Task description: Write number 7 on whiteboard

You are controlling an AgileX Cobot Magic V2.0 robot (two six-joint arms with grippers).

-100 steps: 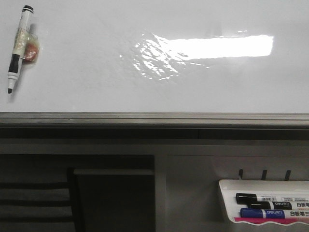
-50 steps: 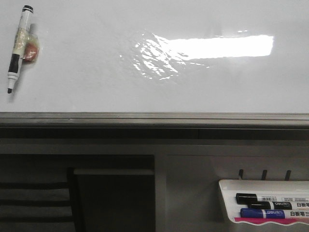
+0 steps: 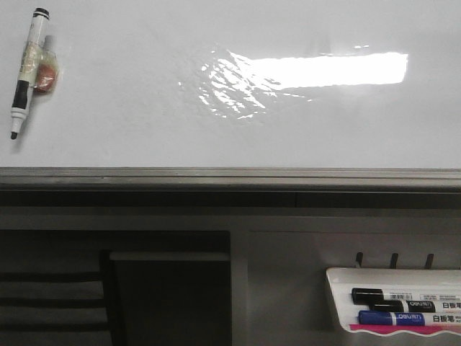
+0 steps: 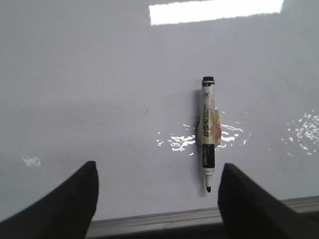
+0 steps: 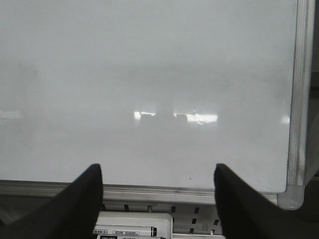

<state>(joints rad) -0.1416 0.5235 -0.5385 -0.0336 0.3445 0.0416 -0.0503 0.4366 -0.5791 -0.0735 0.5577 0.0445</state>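
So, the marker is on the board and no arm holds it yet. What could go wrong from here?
1. The marker lies flat on the glossy whiteboard with its cap off; a badly centred grip by the left gripper, whose jaws are open, may push it away.
2. Its bare tip points at the board's lower rail and may leave a stray mark.
3. A faint thin stroke is already beside it and may confuse the 7.
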